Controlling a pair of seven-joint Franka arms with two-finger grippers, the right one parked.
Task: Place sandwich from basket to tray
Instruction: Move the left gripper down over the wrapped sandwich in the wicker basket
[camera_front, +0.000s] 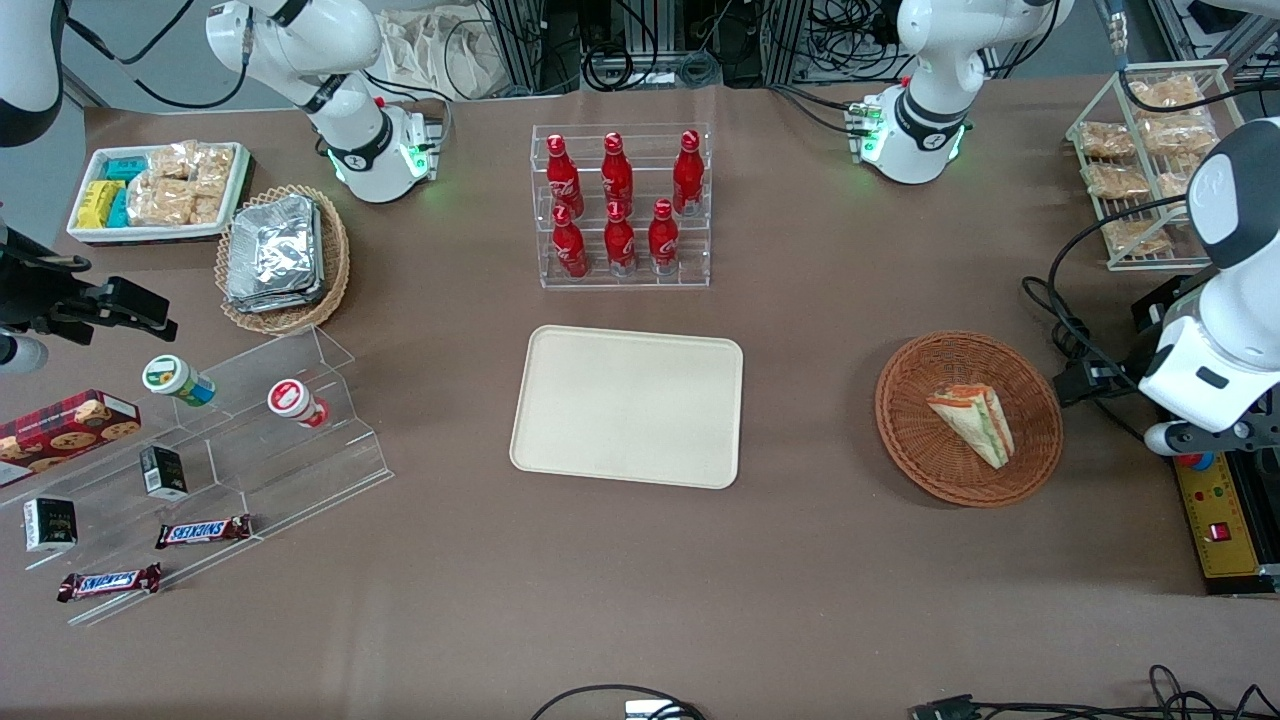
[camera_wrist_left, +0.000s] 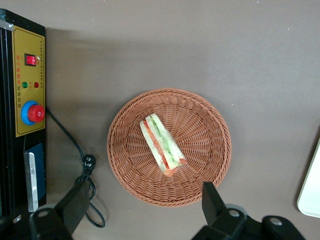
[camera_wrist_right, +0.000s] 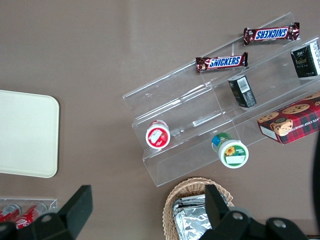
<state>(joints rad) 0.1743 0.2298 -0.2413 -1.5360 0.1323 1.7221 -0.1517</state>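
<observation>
The left arm's gripper (camera_wrist_left: 142, 210) hangs above the table with its jaws spread wide and nothing between them; the two dark fingers (camera_wrist_left: 212, 200) frame the near rim of the basket without touching it. Directly under the gripper lies the basket (camera_wrist_left: 210, 125), a round, shallow, reddish-brown woven wicker bowl resting flat on the brown table (camera_front: 800, 560). Inside it, roughly central, sits the sandwich (camera_wrist_left: 161, 144): a small triangular wedge of pale bread lying on its side, with green, red and orange filling layers showing as stripes along its cut edge. In the front view the sandwich (camera_front: 973, 422) is wholly within the basket (camera_front: 925, 465), clear of the rim. Beside the basket, toward the working arm's end of the table, stands a black control box with a yellow panel (camera_wrist_left: 22, 75) carrying a red switch and a red button on a blue collar; a black cable (camera_wrist_left: 80, 155) trails from it past the basket. The tray (camera_front: 628, 405), a large flat cream-beige rectangle with rounded corners and a low raised rim, lies well apart from the basket toward the middle of the table and holds nothing. Farther from the front camera than the tray stands a clear rack of red bottles (camera_front: 620, 205).
</observation>
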